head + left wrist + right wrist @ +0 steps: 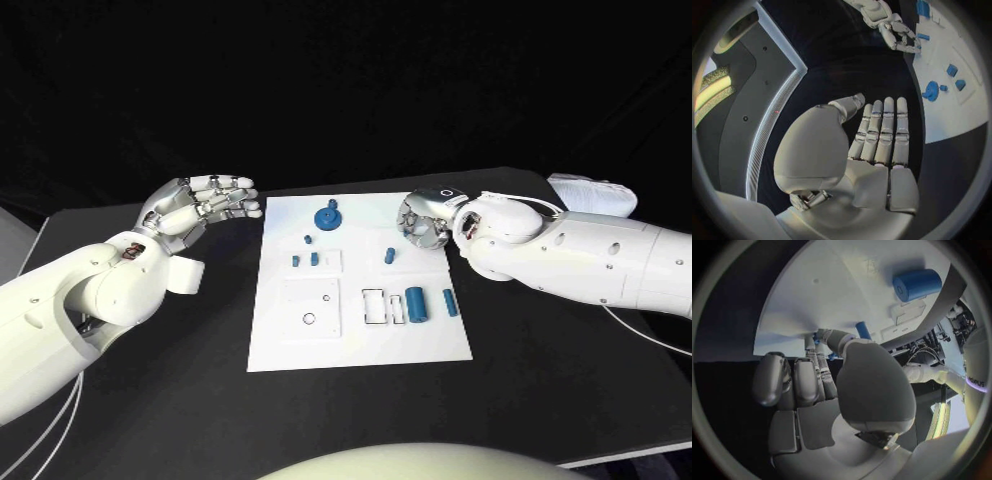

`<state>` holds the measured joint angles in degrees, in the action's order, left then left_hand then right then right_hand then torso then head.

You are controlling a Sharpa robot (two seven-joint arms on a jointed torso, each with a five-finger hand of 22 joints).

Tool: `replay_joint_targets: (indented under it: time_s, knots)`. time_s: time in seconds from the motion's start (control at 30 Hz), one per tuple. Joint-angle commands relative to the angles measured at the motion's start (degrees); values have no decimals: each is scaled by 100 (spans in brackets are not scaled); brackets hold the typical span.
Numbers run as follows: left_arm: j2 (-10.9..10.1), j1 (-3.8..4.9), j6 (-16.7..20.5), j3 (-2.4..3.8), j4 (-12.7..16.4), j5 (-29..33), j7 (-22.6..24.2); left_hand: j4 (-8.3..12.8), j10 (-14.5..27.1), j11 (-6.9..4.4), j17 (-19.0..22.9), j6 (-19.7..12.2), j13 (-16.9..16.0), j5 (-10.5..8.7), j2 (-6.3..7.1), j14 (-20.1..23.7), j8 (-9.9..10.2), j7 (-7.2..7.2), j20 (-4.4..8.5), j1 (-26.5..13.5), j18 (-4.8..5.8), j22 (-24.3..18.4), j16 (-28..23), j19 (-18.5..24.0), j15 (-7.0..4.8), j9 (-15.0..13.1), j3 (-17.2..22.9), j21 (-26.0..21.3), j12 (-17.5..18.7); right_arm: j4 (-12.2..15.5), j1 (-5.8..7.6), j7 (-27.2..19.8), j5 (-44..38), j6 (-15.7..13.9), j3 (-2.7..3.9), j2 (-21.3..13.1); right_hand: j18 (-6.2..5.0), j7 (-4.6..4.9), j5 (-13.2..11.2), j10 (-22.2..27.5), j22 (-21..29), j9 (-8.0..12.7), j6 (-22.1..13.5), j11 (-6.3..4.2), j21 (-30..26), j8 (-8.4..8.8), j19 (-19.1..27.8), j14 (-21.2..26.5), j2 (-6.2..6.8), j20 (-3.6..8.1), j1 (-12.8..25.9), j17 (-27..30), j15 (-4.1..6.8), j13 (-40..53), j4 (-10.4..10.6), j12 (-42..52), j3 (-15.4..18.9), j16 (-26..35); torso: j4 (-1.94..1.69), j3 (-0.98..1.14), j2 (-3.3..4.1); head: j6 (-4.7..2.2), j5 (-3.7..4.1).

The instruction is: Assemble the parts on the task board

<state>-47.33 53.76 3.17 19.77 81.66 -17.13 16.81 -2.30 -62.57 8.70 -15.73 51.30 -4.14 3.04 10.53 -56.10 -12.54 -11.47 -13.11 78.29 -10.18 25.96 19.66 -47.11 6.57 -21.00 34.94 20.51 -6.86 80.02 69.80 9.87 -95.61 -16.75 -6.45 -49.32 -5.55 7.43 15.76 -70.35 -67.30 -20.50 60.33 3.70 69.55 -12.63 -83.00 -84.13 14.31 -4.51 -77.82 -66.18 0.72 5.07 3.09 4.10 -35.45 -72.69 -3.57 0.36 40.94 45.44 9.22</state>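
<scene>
Black cloth backs a black bench (173, 400) carrying the white task board (361, 345), the landmark for all that follows. Blue parts lie on the board: a round knobbed part (330, 217) at its far edge, small pegs (304, 259) nearer the middle, a cylinder (417, 303) toward its right side. The left robot hand (205, 205) hovers just off the board's far left corner, holding nothing, fingers loosely apart. The right robot hand (426, 222) is over the board's far right edge, fingers curled down; whether it holds anything I cannot tell.
</scene>
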Motion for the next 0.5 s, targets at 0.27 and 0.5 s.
replay_joint_targets:
  time_s: [0.27, 0.5]
  knots:
    - [-5, -4, -54, 6, 36, -25, 43, -23, -3, 14, -8, 7, 9, 12, 16, -57, -22, -25, -3, 42, -23, -12, -40, -59, 3, 6, -5, -45, 39, -6, -98, 197, -284, 101, -38, 122, 79, -10, 32, -69, -23, -28, 65, 2, 51, -43, -27, -205, -68, 10, -9, 0, 46, 11, -9, 31, -20, -49, 7, -2, -2, 21, 11]
    - [-13, -4, -53, 6, 47, -49, 39, -21, 1, 16, -11, 8, 9, 12, 17, -61, -23, -27, -3, 44, -22, -17, -47, -64, 3, 7, -6, -51, 45, 2, -119, 322, -408, 11, -41, 139, 89, -34, 73, -143, -84, -72, 133, -23, 101, -95, -37, -200, -103, 26, -22, -6, 67, 22, -42, 35, -21, -77, 8, -4, -4, 24, 15]
